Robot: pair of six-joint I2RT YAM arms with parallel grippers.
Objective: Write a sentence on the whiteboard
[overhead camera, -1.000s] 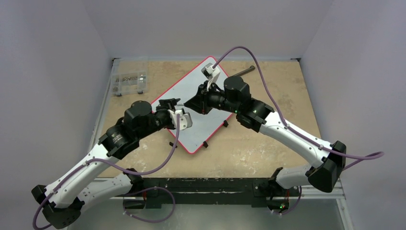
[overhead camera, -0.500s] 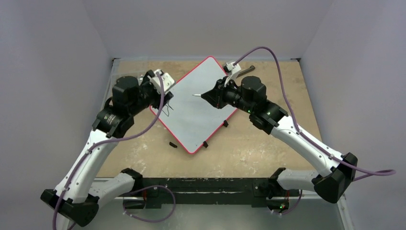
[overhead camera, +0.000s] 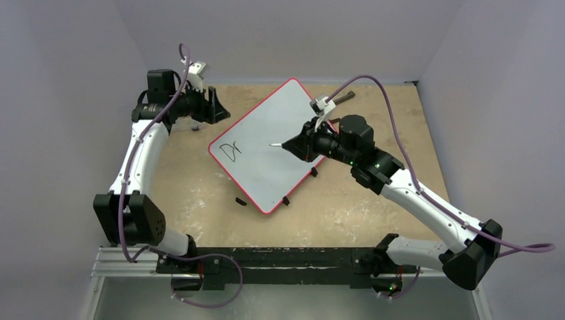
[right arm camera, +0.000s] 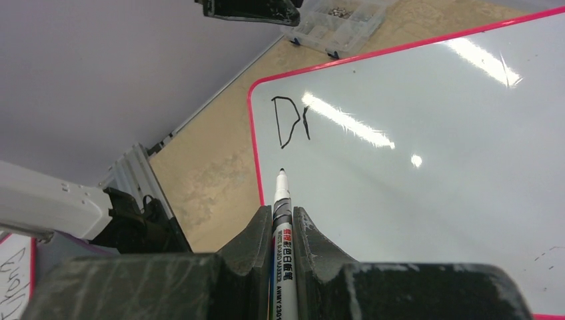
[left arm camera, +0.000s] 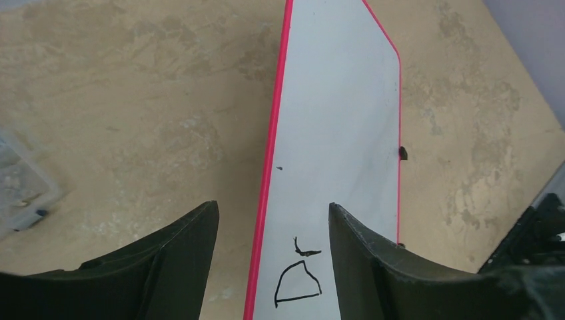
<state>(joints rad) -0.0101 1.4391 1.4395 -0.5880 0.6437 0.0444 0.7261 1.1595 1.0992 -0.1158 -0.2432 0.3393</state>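
On the whiteboard (overhead camera: 286, 173), askew mid-table, only "Dr" of the sentence (overhead camera: 231, 151) is written, the rest left, while a marker (overhead camera: 275, 144) is pinched by the right gripper (overhead camera: 288, 145) and the jaws of the left gripper (overhead camera: 214, 108) are spread.

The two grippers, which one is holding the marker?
The right gripper is shut on the marker, its tip over the whiteboard. The left gripper stands open and empty.
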